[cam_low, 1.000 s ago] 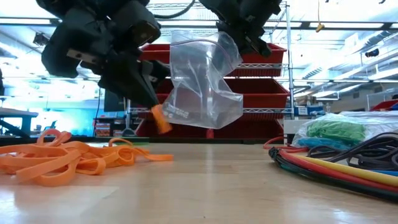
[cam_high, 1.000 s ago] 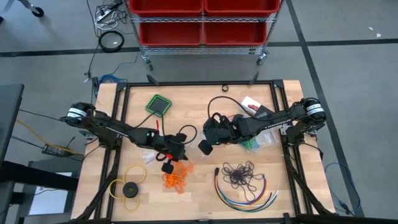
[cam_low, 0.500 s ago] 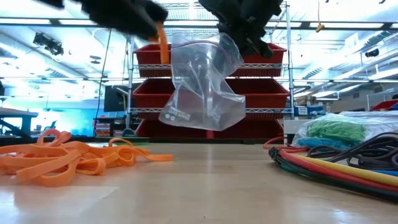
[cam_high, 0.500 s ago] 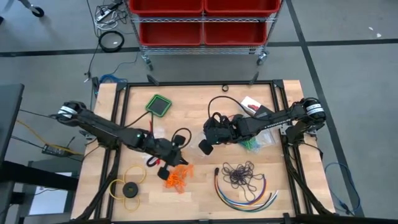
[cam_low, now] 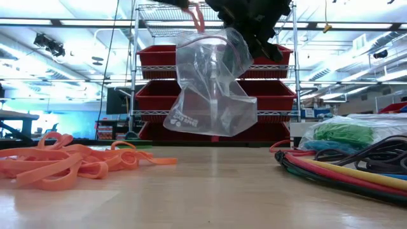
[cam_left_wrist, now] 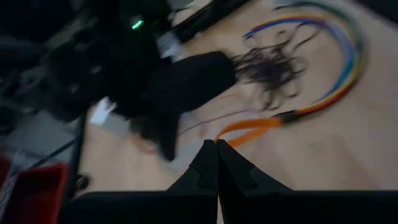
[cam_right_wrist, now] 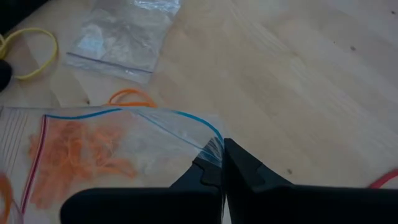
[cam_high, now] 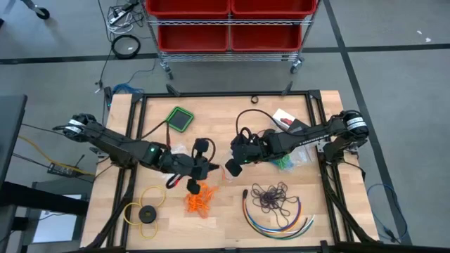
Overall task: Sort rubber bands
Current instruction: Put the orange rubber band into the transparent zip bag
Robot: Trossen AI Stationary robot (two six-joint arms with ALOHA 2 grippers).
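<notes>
We log 2 arms meeting over the middle of the table [cam_high: 330,211]. The right gripper [cam_right_wrist: 219,163] is pinched together on the top corner of a clear zip bag [cam_low: 213,89], which hangs above the wood with its mouth up; the low view shows nothing clearly inside it. The left gripper [cam_left_wrist: 216,144] is clamped on 1 orange rubber band [cam_left_wrist: 252,128] and sits just left of the bag, so the band must travel right and down into the mouth. In the left wrist view the band's long axis runs outward from the fingertips. The left arm is plainly the nearer to the loose orange rubber bands [cam_high: 198,202], which lie heaped on the table just front of it.

Other holders: a second clear bag [cam_high: 290,160] near the right edge holds green bands [cam_low: 343,133] over blue ones. An empty flat bag [cam_right_wrist: 124,34] lies on the wood. Dark purple bands [cam_high: 273,197] lie loose toward the front edge, ringed by multicoloured cables [cam_high: 278,221].
</notes>
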